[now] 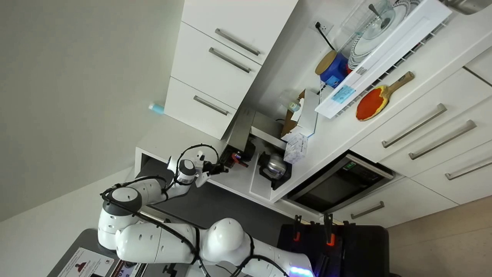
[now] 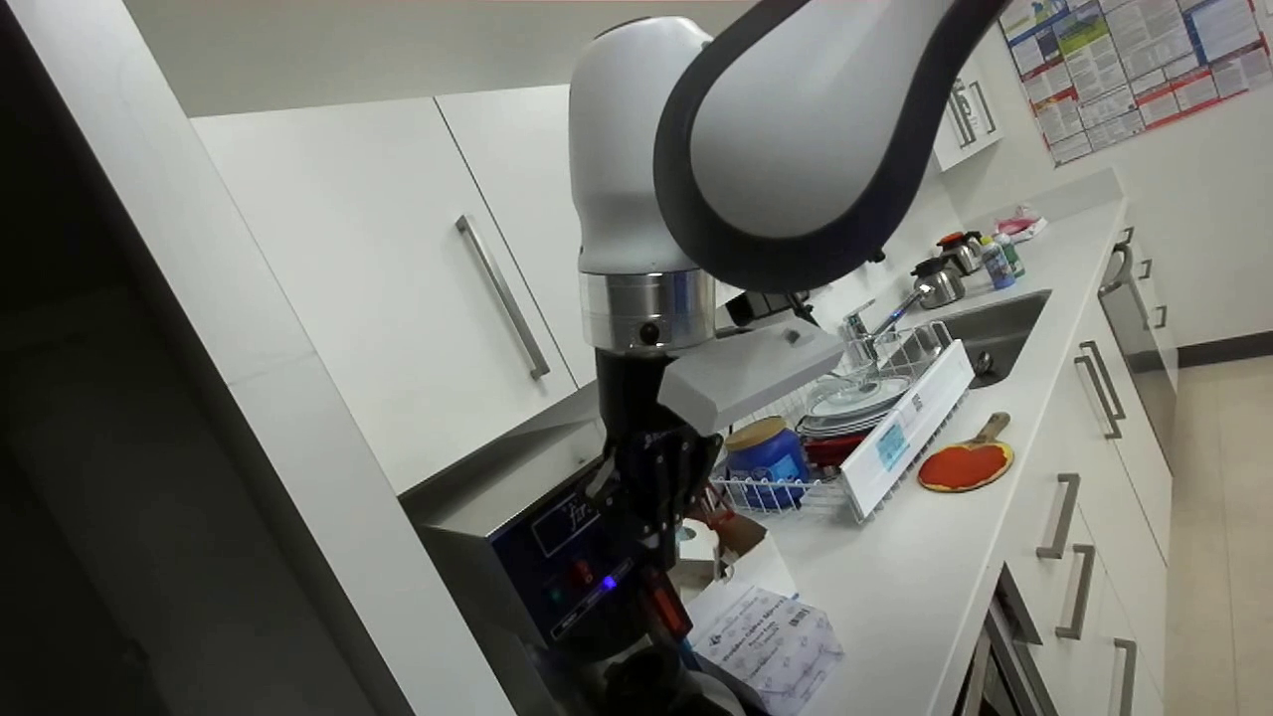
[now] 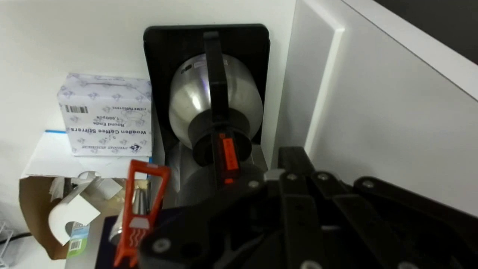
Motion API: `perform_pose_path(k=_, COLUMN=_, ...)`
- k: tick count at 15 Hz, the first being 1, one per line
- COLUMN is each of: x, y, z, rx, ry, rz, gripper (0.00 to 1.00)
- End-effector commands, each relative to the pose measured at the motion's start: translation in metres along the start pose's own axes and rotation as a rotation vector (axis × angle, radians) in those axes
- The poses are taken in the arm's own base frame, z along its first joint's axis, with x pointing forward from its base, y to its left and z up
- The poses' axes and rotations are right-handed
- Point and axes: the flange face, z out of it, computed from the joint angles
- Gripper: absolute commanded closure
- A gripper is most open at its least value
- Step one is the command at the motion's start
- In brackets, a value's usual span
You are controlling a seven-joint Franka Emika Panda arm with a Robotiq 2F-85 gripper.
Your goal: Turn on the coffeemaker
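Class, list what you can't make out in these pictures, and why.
Front of the coffeemaker: partly behind the claw, in an exterior view.
Red switch setting: too small, in an exterior view.
Poster print: too small, in an exterior view.
Blue jar contents: hidden by wall and lid, both exterior views.

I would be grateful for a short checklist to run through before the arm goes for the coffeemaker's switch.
1. Red switch on the coffeemaker visible: ok.
2. Switch on or off: cannot tell.
3. Pincer at the switch: not ok; they stand apart in an exterior view.
4. Pincer shut for pressing: ok.
5. Steel carafe on the black plate: ok.
6. Power: cannot tell; black plug in the wall outlet, cable's far end hidden.
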Motion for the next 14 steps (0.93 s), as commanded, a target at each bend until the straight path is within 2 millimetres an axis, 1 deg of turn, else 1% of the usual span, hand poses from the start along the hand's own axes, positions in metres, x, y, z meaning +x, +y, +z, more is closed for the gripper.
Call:
perform_pose_path(k=1, x=0.015, y=-0.012, z=0.004, rx=0.026, ry=0.079, rz=0.009, gripper=1.0)
perform_pose_path(k=2, x=0.006, y=-0.004, z=0.002, rx=0.013, ry=0.046, rz=0.001, gripper=1.0)
perform_pose_path(k=7, x=0.006, y=-0.004, z=0.005, rx=0.015, ry=0.044, rz=0.0, gripper=0.99)
perform_pose_path(k=14, x=0.006, y=-0.017, z=0.0, rx=0.057, ry=0.137, rz=0.046, gripper=1.0)
